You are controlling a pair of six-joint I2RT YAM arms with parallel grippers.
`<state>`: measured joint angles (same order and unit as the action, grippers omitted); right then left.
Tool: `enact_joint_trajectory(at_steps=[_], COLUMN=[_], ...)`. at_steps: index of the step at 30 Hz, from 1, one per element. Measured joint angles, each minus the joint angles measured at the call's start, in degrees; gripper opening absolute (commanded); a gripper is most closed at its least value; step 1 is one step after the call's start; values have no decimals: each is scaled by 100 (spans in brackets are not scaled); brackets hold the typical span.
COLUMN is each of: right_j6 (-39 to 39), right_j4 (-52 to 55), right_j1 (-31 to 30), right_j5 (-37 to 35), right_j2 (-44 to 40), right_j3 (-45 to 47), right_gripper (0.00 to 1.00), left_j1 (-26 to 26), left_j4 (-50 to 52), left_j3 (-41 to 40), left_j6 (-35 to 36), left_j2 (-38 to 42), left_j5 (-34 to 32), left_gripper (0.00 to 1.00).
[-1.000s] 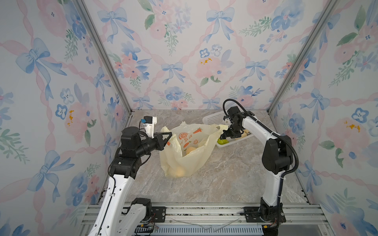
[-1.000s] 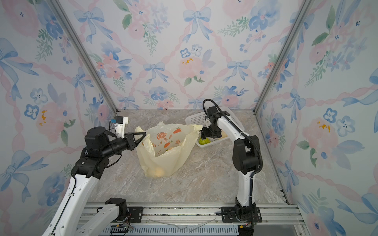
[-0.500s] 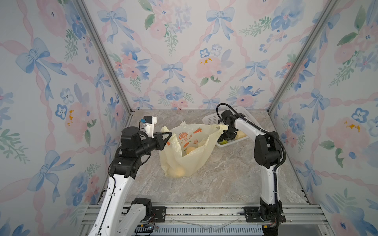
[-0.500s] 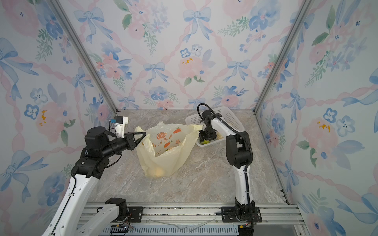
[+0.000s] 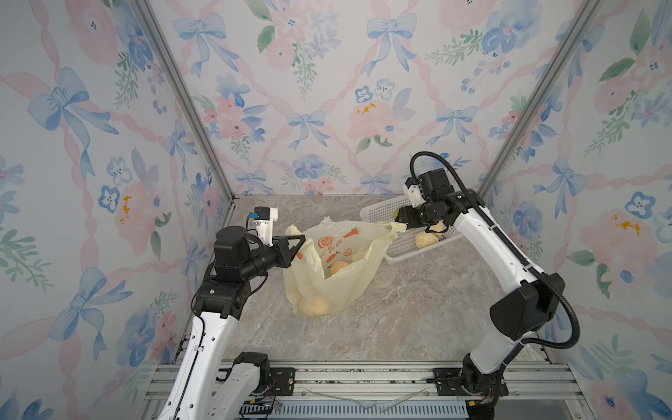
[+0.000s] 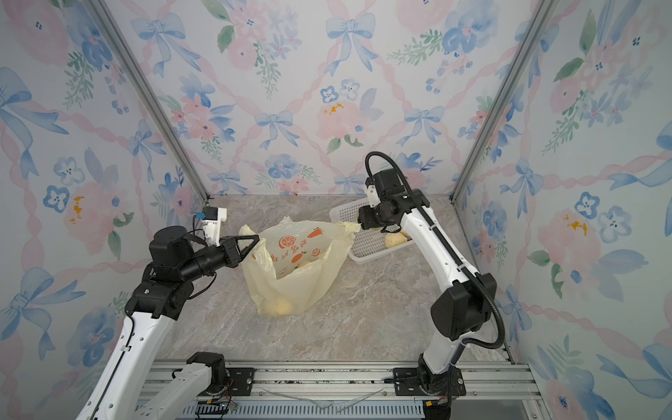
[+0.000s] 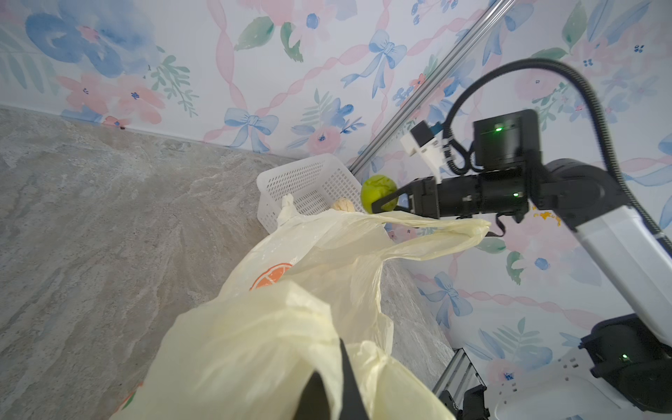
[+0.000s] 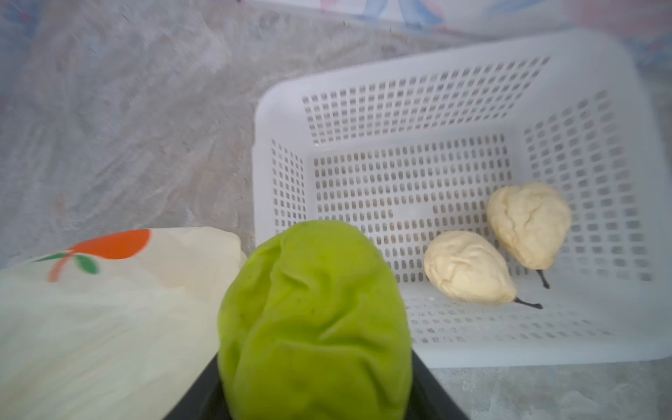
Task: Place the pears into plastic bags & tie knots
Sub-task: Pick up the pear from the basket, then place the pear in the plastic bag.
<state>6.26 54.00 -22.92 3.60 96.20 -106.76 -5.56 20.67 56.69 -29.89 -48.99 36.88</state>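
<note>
On the counter [image 5: 418, 320] we see the plastic bag [image 5: 327, 287], its 9 o'clock handle clamped in our left end effector [image 5: 302, 240]. At its 2 o'clock, by the basket [image 5: 374, 212] rim, our right end effector [image 5: 399, 218] clamps the green pear [image 7: 376, 189].

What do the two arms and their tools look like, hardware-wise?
The left arm and right arm: white link shells, black joint housings. The left tool and right tool: black, tapered triangular fingers. White camera block on each wrist. Black corrugated hose loops along the right arm; green lights on its joints.
</note>
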Motion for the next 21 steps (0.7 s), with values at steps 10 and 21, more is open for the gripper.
enact_joint_trajectory(at_steps=[10,21], right_j6=[225,273], right_j4=[216,584], right_j1=[-2194,-3169], right_j5=[-328,-413], right_j2=[-107,1956], right_j3=[-1558,-1543], right_gripper=[55,54], left_j1=[0,0], left_j4=[0,0], left_j3=[0,0], left_j6=[0,0], left_j2=[0,17], left_j5=[-7,-22], left_gripper=[0,0])
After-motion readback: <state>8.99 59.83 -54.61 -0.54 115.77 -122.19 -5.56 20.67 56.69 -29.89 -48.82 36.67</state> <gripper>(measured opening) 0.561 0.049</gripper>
